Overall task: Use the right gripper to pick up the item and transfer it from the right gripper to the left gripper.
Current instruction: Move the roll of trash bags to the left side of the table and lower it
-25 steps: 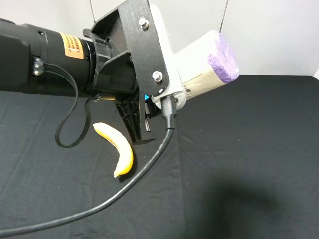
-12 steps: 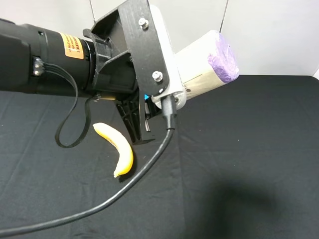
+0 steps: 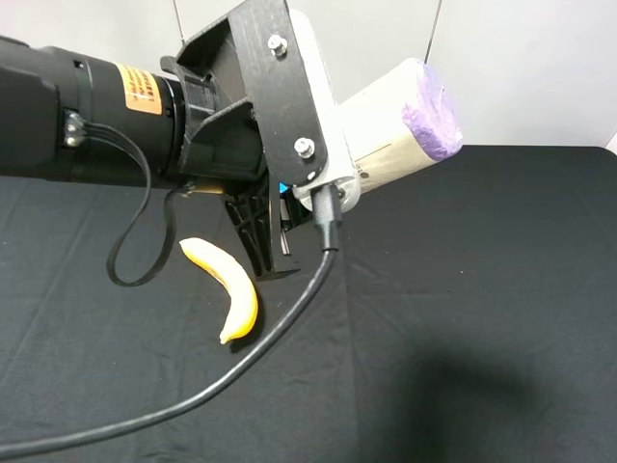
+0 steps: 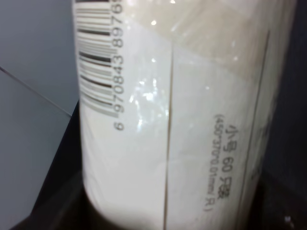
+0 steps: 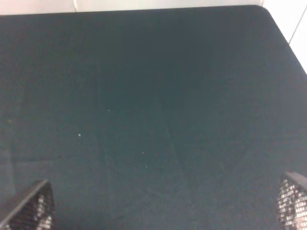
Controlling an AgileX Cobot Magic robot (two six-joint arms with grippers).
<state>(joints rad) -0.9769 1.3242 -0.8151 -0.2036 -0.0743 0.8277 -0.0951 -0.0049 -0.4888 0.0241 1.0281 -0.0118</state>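
The high camera looks down on the black table (image 3: 501, 289) from above; the left wrist camera sits right up against the item (image 4: 192, 120), which the high view also shows above the table; the right wrist camera looks down at the table from close by, sharing it with the high view.

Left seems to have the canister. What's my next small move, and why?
Probably ease the right gripper back toward rest, with the left gripper left shut. The handover looks done: the item is held above the table by the left gripper alone, and the right gripper's fingers stand wide apart with only table between them.
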